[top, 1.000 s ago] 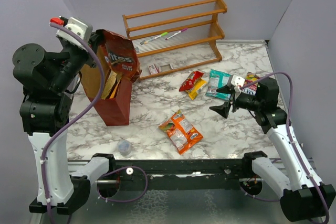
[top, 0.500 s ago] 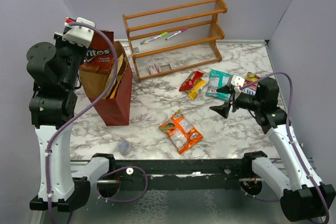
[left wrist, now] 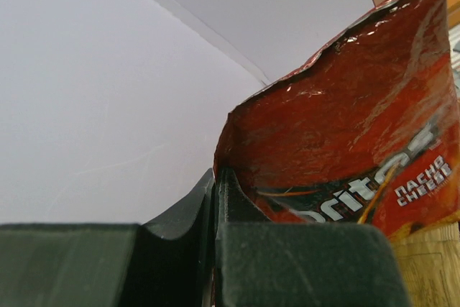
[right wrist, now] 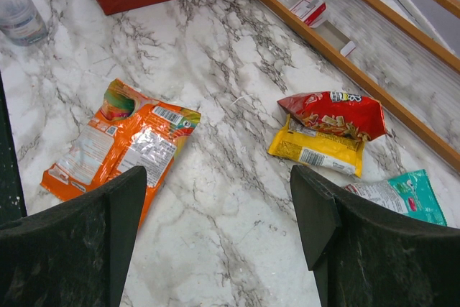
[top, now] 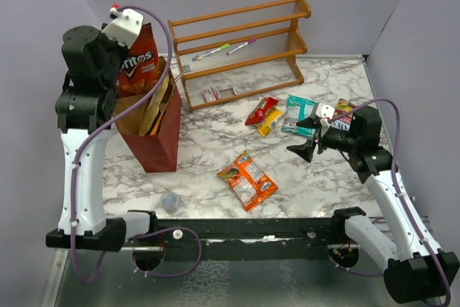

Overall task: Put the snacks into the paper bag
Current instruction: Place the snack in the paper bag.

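Above the open mouth of the paper bag (top: 154, 150), the left tool (left wrist: 215, 195) is clamped shut on the torn top edge of a large red-orange chip bag (top: 141, 61). The packet hangs upright, with its lower end at or just inside the rim of the paper bag. By my reading it has not been let go, so this packet is partway in and not yet placed. Something gold-brown shows inside the paper bag's mouth. I cannot tell whether that is another packet or only the lining.

To the right of the paper bag, several snacks lie on the marble worktop (top: 201, 149) and remain to be packed. The orange packet (top: 248, 180) lies nearest the paper bag. Farther right, the red packet (top: 264, 108) overlaps the yellow packet (top: 265, 126). The teal packet (top: 297, 114) lies beyond them, and one more packet (top: 346, 106) is partly hidden behind the right arm.

The right tool (right wrist: 215, 177) hovers far to the right of the paper bag, close to the teal packet. Its jaws stand wide apart and hold nothing.

Judged from this, the task is early to midway: one packet is being lowered in, and at least five are left on the worktop.
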Controlling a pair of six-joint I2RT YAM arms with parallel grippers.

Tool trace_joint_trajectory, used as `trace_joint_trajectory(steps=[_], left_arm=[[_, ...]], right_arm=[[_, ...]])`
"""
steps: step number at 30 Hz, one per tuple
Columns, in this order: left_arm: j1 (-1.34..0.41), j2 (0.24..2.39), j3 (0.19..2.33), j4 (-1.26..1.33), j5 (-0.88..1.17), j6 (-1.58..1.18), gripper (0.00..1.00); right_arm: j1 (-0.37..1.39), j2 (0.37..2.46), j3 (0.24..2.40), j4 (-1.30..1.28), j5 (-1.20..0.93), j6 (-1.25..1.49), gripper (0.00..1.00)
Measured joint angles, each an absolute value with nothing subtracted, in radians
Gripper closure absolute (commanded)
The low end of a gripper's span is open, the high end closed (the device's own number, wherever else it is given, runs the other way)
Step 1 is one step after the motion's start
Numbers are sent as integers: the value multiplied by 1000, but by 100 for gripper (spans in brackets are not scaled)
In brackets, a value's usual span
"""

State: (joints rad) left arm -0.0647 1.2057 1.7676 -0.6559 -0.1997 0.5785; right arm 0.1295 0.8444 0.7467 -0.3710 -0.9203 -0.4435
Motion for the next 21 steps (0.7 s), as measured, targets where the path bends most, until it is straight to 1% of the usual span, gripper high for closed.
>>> trace_joint_trajectory(steps=[4,9,13,21], left_arm=[[-65,1317,1904,-745,-216,544,100],[-65,1353,1917,-826,-218,499,100],[-65,1356,1892,-850,-218,479,100],[-65,1353,1754,-856,-218,454,100]], right_arm=[[130,849,746,-371,-920,-447,19],[130,845,743,-369,-920,-451,19],[130,840,741,-369,-920,-451,20],[130,837,741,-369,-920,-451,20]])
